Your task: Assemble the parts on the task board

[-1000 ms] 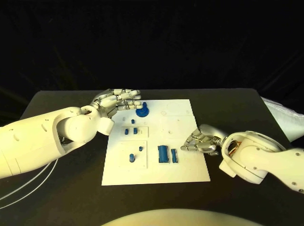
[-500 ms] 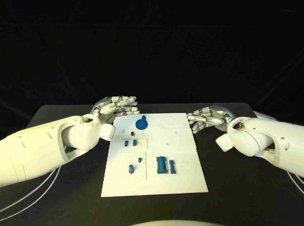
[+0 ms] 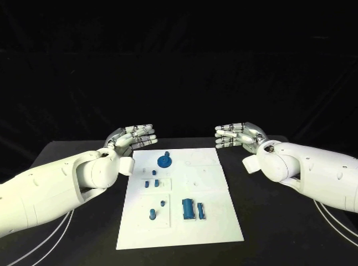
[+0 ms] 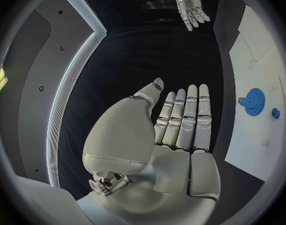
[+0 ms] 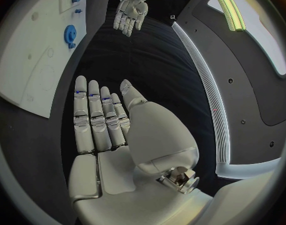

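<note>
The white task board [image 3: 207, 224] lies in the middle of the black table. A blue gear [image 3: 164, 161] stands near its far end. Small blue pegs [image 3: 151, 183] sit in the middle, and two blue blocks [image 3: 193, 209] lie nearer the front beside another peg [image 3: 153, 213]. My left hand [image 3: 133, 137] is raised off the board's far left corner and my right hand [image 3: 236, 134] off its far right corner. Both hold nothing, with fingers straight and pointing toward each other. The left wrist view shows the flat left hand [image 4: 180, 120], the gear [image 4: 253, 101] and the right hand [image 4: 192, 5]. In the right wrist view are the flat right hand [image 5: 99, 120], the gear [image 5: 70, 35] and the left hand [image 5: 132, 12].
Black table [image 3: 83, 221] runs on both sides of the board, under my white arms. A dark backdrop stands behind the far edge. White cables [image 3: 35, 233] hang at the left.
My right hand has swung from above the board's right edge to the far right corner and straightened its fingers. My left hand has drawn off the gear.
</note>
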You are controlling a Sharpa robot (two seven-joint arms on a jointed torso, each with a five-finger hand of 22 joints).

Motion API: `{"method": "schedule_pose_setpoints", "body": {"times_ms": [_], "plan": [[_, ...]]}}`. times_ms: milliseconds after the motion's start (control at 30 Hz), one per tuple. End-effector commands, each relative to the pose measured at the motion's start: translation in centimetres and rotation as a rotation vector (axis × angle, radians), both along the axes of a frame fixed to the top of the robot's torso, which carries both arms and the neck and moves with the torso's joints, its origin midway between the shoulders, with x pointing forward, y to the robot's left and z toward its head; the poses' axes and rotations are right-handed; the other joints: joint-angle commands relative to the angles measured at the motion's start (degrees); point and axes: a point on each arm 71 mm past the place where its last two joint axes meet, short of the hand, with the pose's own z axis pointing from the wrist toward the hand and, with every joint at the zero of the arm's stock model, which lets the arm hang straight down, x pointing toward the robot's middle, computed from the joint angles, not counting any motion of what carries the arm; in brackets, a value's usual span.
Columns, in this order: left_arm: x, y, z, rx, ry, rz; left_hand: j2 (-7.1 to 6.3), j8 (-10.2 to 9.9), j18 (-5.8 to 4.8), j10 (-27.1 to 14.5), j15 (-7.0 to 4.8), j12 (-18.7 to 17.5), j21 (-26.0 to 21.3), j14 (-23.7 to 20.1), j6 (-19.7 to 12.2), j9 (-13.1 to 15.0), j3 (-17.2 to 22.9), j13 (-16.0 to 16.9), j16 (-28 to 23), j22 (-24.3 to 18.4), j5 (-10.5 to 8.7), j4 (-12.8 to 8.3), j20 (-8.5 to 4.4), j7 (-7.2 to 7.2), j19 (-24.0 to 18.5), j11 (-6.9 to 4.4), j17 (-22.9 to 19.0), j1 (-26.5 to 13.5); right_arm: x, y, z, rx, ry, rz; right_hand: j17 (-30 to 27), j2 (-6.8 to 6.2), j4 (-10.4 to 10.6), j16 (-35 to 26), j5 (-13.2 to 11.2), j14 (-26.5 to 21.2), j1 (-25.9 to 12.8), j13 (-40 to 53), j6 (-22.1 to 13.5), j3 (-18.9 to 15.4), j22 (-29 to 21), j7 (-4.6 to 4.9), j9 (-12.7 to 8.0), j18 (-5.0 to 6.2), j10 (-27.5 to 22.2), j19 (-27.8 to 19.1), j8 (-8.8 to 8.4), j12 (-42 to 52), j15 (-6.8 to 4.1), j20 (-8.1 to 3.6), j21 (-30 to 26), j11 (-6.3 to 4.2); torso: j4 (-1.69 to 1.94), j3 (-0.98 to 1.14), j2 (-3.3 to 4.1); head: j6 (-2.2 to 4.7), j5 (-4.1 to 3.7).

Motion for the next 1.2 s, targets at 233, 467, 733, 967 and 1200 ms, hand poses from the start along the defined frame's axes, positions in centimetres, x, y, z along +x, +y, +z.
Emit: {"method": "schedule_pose_setpoints", "body": {"times_ms": [233, 467, 733, 967, 1200], "plan": [[-0.8, -0.6, -0.1, 0.036, -0.015, 0.032, 1.19, -6.68, -4.12, -24.59, -3.89, -4.29, -3.45, -26.68, -23.65, -3.43, -6.38, -3.29, -4.81, -6.41, -5.25, -0.18, -6.63, -5.58, -23.93, -4.66, -3.85, -35.91, -0.8, 1.0, 0.0, 0.018, -0.017, -0.042, -6.47, -6.54, 4.91, -4.35, -7.09, -29.74, -36.13, -3.89, -24.2, -2.27, -6.93, -5.1, -6.0, -3.99, -27.54, -28.29, -3.46, -4.11, -6.29, -5.54, -4.56, -4.01, 0.54, 0.58, -0.98, 2.27, 0.84], [-2.7, -1.7, -0.2, 0.121, -0.059, 0.118, 1.19, -6.68, -5.1, -31.97, -8.36, -9.07, -3.45, -34.63, -30.73, -3.43, -8.26, -3.29, -4.81, -8.32, -5.25, -0.18, -8.63, -7.26, -31.06, -10.07, -8.19, -46.57, -2.6, 3.3, 0.2, 0.057, -0.053, -0.14, -6.47, -6.54, 4.91, -4.35, -7.09, -38.59, -46.75, -3.89, -31.39, -2.27, -6.93, -6.64, -6.0, -5.25, -35.66, -36.67, -3.46, -4.11, -6.29, -7.18, -9.7, -8.58, 1.0, 1.16, -1.91, 4.47, 1.61], [-4.9, -2.7, 0.2, 0.213, -0.123, 0.209, 1.19, -6.68, -9.79, -37.74, -8.36, -9.07, -3.45, -40.9, -36.23, -3.43, -13.49, -3.29, -4.81, -13.67, -5.25, -0.18, -14.17, -11.97, -36.69, -10.07, -8.19, -54.96, -5.3, 5.8, 0.6, 0.082, -0.079, -0.257, -6.47, -6.54, 4.91, -4.35, -7.09, -45.67, -55.26, -3.89, -37.1, -2.27, -6.93, -10.93, -6.0, -10.17, -42.22, -43.38, -3.46, -4.11, -6.29, -11.79, -9.7, -8.58, 1.02, 1.18, -1.93, 4.53, 1.63], [-5.7, -3.0, 0.4, 0.24, -0.145, 0.237, 1.19, -6.68, -9.79, -41.14, -8.36, -9.07, -3.45, -44.57, -39.56, -3.43, -13.49, -3.29, -4.81, -13.67, -5.25, -0.18, -14.17, -11.97, -39.91, -10.07, -8.19, -59.9, -6.4, 6.7, 0.8, 0.084, -0.084, -0.299, -6.47, -6.54, 4.91, -4.35, -7.09, -49.73, -60.17, -3.89, -40.45, -2.27, -6.93, -10.93, -6.0, -10.17, -45.93, -47.22, -3.46, -4.11, -6.29, -11.79, -9.7, -8.58, 1.02, 1.18, -1.93, 4.53, 1.63], [-5.7, -3.1, 0.4, 0.241, -0.146, 0.238, 1.19, -6.68, -9.79, -44.1, -8.36, -9.07, -3.45, -47.77, -42.42, -3.43, -13.49, -3.29, -4.81, -13.67, -5.25, -0.18, -14.17, -11.97, -42.76, -10.07, -8.19, -64.14, -6.6, 6.8, 0.8, 0.084, -0.084, -0.304, -6.47, -6.54, 4.91, -4.35, -7.09, -53.3, -64.42, -3.89, -43.31, -2.27, -6.93, -10.93, -6.0, -10.17, -49.21, -50.57, -3.46, -4.11, -6.29, -11.79, -9.7, -8.58, 1.02, 1.18, -1.93, 4.53, 1.63]]}}
